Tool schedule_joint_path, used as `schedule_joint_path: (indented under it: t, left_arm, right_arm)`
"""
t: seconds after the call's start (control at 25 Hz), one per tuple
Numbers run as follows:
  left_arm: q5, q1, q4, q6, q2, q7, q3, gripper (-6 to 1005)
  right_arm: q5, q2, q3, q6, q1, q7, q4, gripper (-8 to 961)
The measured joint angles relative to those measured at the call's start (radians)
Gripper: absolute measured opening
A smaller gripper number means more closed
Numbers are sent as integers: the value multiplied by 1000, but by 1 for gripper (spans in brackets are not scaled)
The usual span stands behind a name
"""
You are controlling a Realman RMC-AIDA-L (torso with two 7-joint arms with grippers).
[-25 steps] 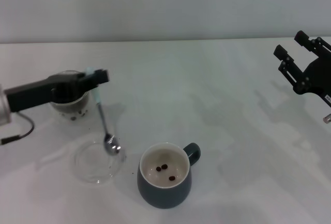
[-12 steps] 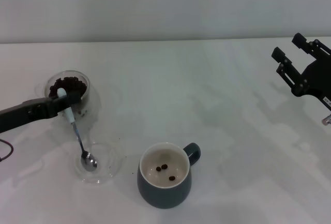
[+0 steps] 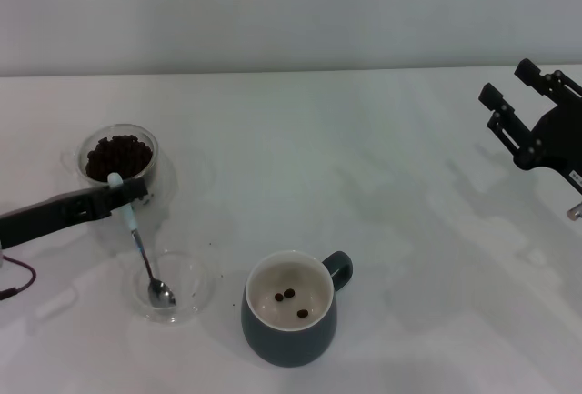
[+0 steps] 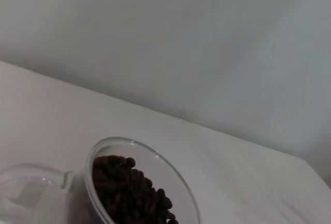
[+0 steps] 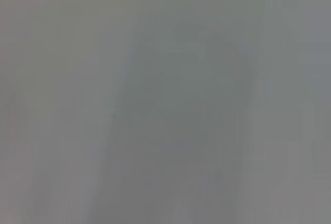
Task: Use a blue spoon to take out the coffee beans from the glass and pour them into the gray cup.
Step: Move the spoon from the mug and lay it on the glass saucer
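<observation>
While the blue spoon [image 3: 141,247] was pinched by the closed left gripper [image 3: 123,192], its bowl resting in the glass dish [image 3: 173,285], the gripper was lowering it there, away from the glass [image 3: 118,159] of coffee beans [image 3: 118,155] at twelve o'clock; the right gripper [image 3: 523,107] was parked with fingers spread, holding nothing.

the left arm [image 3: 45,215] is cut off by the head view's edge, its gripper close to the glass [image 3: 118,159]. in the left wrist view the glass [image 4: 139,182] and the coffee beans [image 4: 129,193] in it are cut off at the frame's edge, and the clear form beside the glass is its handle. the right gripper [image 3: 532,116], far from the glass, is cut off by the frame's edge. nothing can be told in the blurred right wrist view.
</observation>
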Motion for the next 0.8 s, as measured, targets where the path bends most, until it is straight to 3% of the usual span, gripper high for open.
schedule_joint_path:
  t: [0.8]
  left_arm:
    - [45, -29, -64, -2, -1, -49, 6, 162]
  right_arm:
    - [1, 2, 0, 17, 5, 0, -8, 537]
